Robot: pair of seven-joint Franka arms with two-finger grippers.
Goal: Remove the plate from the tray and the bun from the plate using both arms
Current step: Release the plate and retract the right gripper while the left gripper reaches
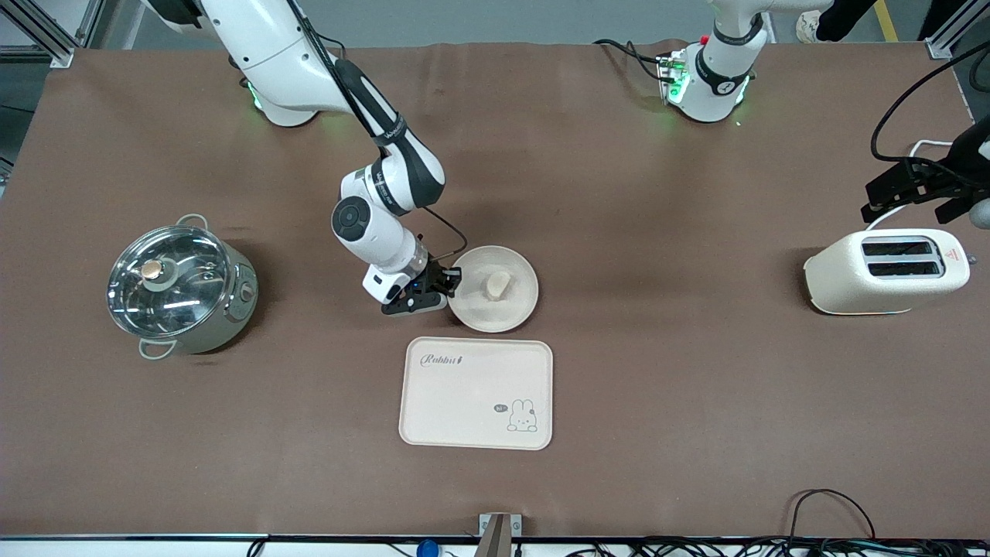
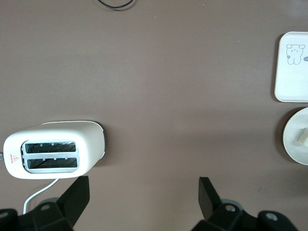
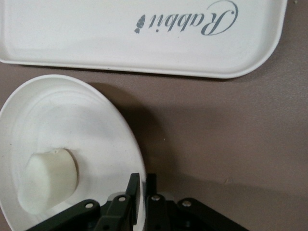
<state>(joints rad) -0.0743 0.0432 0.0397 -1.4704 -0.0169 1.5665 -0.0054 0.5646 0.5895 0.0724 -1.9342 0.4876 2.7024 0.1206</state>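
The round cream-white plate [image 1: 510, 305] sits on the brown table just farther from the front camera than the rabbit tray [image 1: 476, 393]. The small pale bun [image 1: 496, 285] lies on the plate. My right gripper [image 1: 452, 285] is shut on the plate's rim at the side toward the right arm's end; in the right wrist view its fingers pinch the rim [image 3: 143, 185], with the plate [image 3: 96, 125] and bun [image 3: 50, 179] beside them. My left gripper [image 1: 913, 189] is open and empty, up over the table by the toaster; the left wrist view shows its spread fingers [image 2: 208, 193].
A cream toaster [image 1: 889, 272] stands toward the left arm's end, also in the left wrist view [image 2: 53, 150]. A steel pot with a glass lid [image 1: 179, 285] stands toward the right arm's end. Cables run along the table's near edge.
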